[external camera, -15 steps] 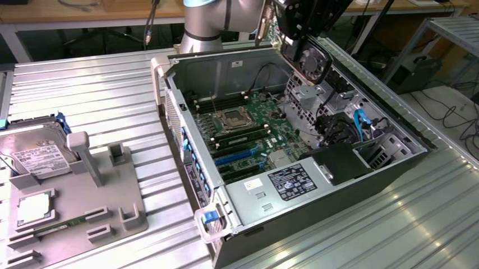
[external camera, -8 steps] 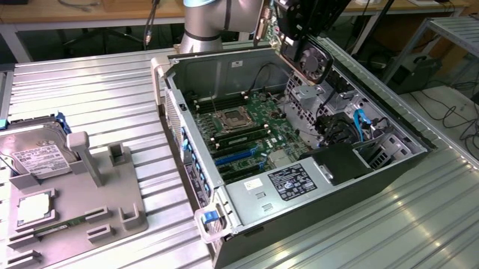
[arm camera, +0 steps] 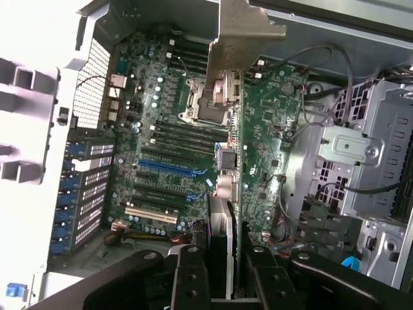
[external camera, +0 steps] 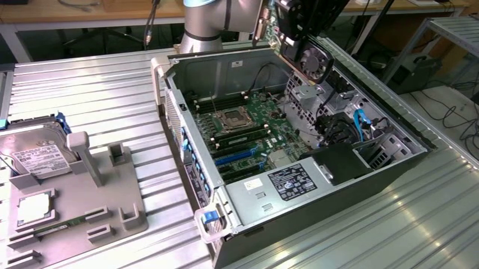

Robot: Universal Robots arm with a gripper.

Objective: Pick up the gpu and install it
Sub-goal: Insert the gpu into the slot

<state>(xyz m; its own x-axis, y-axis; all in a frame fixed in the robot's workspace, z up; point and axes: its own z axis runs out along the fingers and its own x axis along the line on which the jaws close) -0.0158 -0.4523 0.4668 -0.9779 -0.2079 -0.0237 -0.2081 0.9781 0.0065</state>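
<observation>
Black jaws of the gripper are pinching the gpu edge-on, one of the fingers pressing on each face of the card (its silver bracket is jutting out ahead of them). In the upper middle-right of the exterior view the card is hanging above the open PC case, its round fan facing the exterior camera, and it is clear of the motherboard lying below it.

Several things are looking risky from this pose. The grip is sitting on a narrow strip of a thin card, so any bump is likely to be twisting it between the pads. The bracket is leading the way, and it is liable to be catching on the case's perforated rear wall if the card is coming down slightly off line. The blue expansion slots are lying close beside the memory slots and the CPU socket, so a misjudged descent is threatening to press the card's edge into the wrong parts. Loose black cables near the drive cage are another possible snag.
</observation>
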